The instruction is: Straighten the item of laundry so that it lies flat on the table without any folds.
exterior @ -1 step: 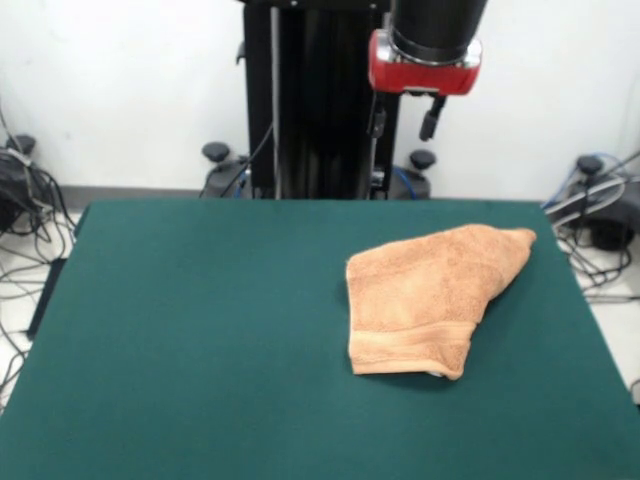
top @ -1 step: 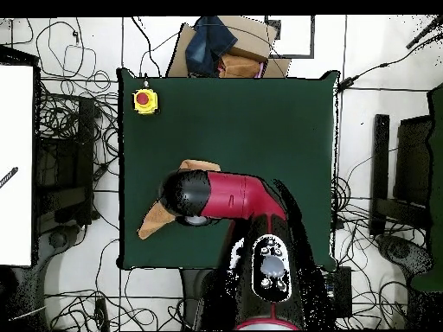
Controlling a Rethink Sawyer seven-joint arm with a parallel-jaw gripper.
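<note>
The jaws stand open: the front view shows only the red and black end of the arm [exterior @ -1 step: 425,45] hanging from the top edge, with two black fingers standing apart below its red collar, and the overhead view shows the arm's black wrist [top @ -1 step: 186,194] from above, hiding whatever is under it. We see nothing held there.

Below and slightly to the side of that arm end in the front view lies the small peach-orange terry towel [exterior @ -1 step: 425,295]. It is not spread out: it sits doubled over into a rough wedge, with one pointed corner reaching toward the table's far right edge and a squarer end nearer the camera. A woven band runs across that nearer end, and a tiny white tag peeks out at its lower corner. The upper layer shows soft creases and a rounded fold along its top.

In the overhead view the wrist covers the towel's middle, so only two parts show, one above the wrist and one sticking out below and to its left, near the table's edge.

The towel rests on the large rectangular table with a dark green felt-like top [exterior @ -1 step: 200,330]. In the overhead view a yellow box with a red button [top @ -1 step: 144,101] sits at one table corner, well apart from the towel.
</note>
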